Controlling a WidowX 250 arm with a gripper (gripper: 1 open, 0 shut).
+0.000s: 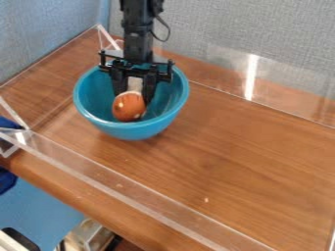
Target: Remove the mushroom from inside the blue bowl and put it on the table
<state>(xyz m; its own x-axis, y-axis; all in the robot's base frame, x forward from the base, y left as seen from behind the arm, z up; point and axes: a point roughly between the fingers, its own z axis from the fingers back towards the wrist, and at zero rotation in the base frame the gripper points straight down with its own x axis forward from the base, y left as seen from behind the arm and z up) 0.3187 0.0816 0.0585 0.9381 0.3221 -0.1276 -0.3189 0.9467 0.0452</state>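
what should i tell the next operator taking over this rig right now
Gripper: pointing straight down inside the blue bowl, shut on the mushroom.
Mushroom: in the bowl, not yet clear of it.
Bowl: at the back left of the table, near the acrylic wall.
Done: reach and grasp.
Left: lift the mushroom clear of the rim, carry it over bare wood, set it down, release.
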